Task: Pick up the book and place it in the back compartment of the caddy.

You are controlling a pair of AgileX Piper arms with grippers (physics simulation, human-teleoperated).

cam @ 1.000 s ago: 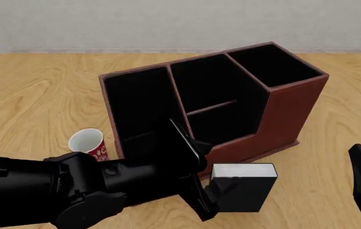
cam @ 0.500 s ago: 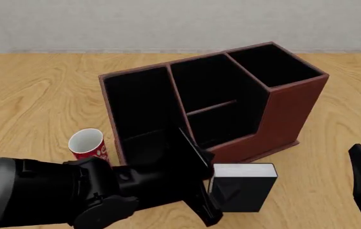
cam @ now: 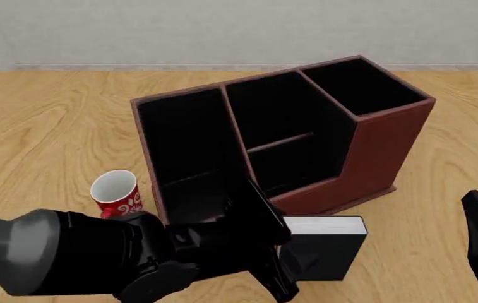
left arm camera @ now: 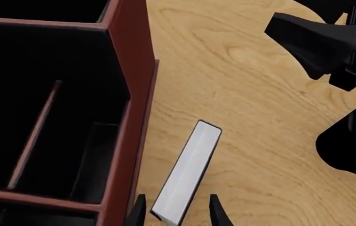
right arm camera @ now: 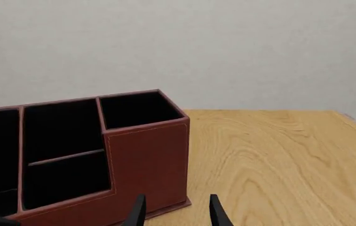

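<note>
Two dark fingers (right arm camera: pixel 138 213) stand apart with nothing between them. Ahead of them and off to one side sits the caddy (right arm camera: pixel 146 160), its reddish-brown corner nearest the fingers, black-lined cells open on top. Bare wooden worktop (right arm camera: pixel 278 165) stretches beyond the fingers to a pale wall (right arm camera: pixel 228 47).

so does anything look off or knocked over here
Nothing stands out. The caddy sits upright on the table, the mug stands upright beside it, and the book stands on edge in front of the caddy with the left tool straddling its near end. No spills or damage show.
</note>
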